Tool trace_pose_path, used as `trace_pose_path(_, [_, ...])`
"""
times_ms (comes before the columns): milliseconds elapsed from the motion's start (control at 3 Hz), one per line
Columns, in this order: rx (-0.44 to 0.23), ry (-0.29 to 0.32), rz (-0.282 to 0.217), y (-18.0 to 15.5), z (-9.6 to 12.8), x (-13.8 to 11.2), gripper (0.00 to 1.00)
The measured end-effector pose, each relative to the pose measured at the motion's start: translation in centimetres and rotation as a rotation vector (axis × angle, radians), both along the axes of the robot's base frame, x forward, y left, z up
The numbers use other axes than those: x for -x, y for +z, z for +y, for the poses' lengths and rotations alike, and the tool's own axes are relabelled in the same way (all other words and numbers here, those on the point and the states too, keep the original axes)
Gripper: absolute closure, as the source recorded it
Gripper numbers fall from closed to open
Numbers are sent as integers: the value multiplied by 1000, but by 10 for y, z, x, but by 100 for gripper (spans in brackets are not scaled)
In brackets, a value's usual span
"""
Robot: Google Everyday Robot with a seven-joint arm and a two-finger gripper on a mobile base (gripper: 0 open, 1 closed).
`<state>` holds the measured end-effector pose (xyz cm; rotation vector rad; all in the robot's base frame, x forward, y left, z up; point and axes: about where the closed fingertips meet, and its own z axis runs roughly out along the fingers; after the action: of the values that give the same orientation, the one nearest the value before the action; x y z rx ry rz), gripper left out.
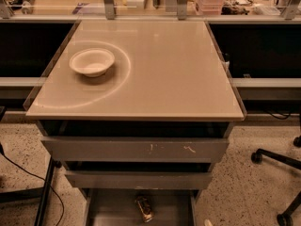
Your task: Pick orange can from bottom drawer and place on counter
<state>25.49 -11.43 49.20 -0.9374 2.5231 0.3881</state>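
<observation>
The can (144, 208) lies ungrasped in the open bottom drawer (112, 212). My pincer is out of view, so I cannot tell its state; next I must reach down.

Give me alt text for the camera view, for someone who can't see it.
An orange can lies on the floor of the open bottom drawer, below a beige counter holding a white bowl on its left side. The gripper is out of frame.

The bottom drawer (113, 211) is cut off at the lower edge; the gripper is out of view
</observation>
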Motion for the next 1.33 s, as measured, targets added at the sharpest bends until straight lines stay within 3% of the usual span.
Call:
trace_pose_path(333, [12,-26,-104,-16,-1,-38,0])
trace_pose_path(667, [31,-67,-164,-14,-9,-54,0])
trace_pose_path(1000, [1,-88,-154,-23,-10,-47,0])
trace_pose_path(1333, [-98,-32,-166,-34,9,-49,0])
